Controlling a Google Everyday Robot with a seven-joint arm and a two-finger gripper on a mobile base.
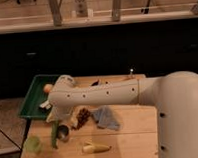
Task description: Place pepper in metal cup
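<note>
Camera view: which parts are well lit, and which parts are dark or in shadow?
In the camera view, warm light falls on the table and the white arm; the cabinets behind are dark. The gripper, by the tray, just above the metal cup and pepper, looks shaded under the arm.

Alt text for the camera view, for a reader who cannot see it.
A white robot arm stretches across a wooden table, its gripper low above a dark-green pepper that stands right beside a small metal cup, not in it. A pale-green plastic cup, a banana-like piece, a grey-blue cloth and a green tray lie around.
</note>
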